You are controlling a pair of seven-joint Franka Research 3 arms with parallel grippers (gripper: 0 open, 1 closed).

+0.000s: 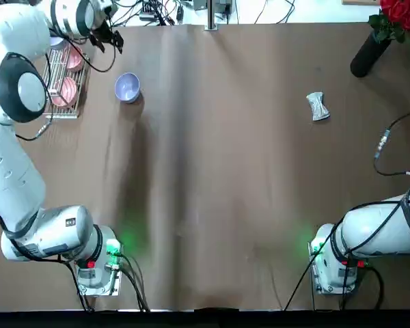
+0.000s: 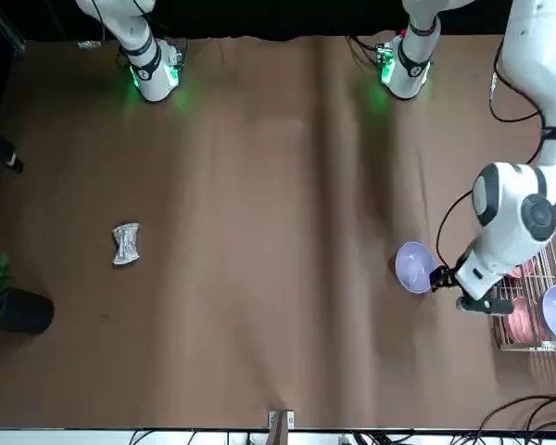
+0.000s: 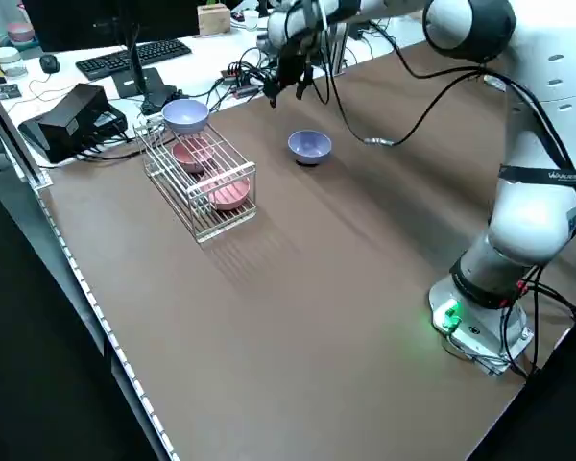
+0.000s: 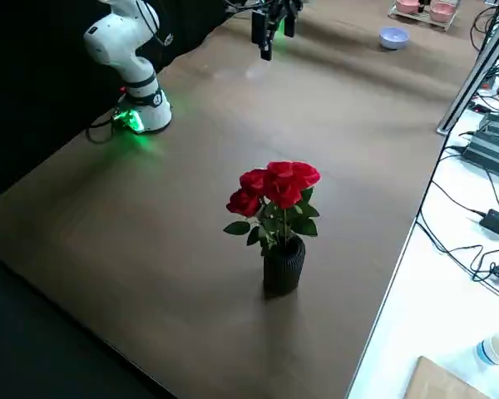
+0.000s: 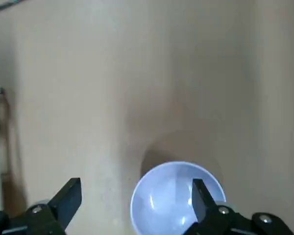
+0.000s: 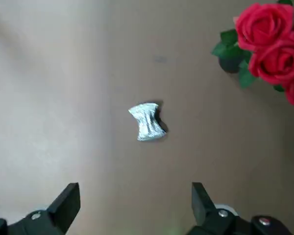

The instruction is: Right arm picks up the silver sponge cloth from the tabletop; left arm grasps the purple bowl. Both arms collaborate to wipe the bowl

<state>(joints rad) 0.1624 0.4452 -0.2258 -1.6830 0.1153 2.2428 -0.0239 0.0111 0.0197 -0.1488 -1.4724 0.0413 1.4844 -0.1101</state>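
The purple bowl [image 1: 127,87] sits on the table [image 1: 219,171], just beside the rack [image 3: 200,178] with the pink bowls [image 3: 228,191]. The left tool [image 5: 137,203] hangs near the bowl with its two tips wide apart. The silver sponge cloth [image 1: 318,106] lies flat on the table, near the black pot of red roses [image 4: 284,264]. The right tool [image 6: 136,205] is wide too, holding nothing, and seems to be above the table, though its height is hard to tell.

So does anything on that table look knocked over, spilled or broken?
Nothing stands out. The purple bowl sits upright, the silver sponge cloth lies flat on the brown tabletop, and the vase of roses stands upright.
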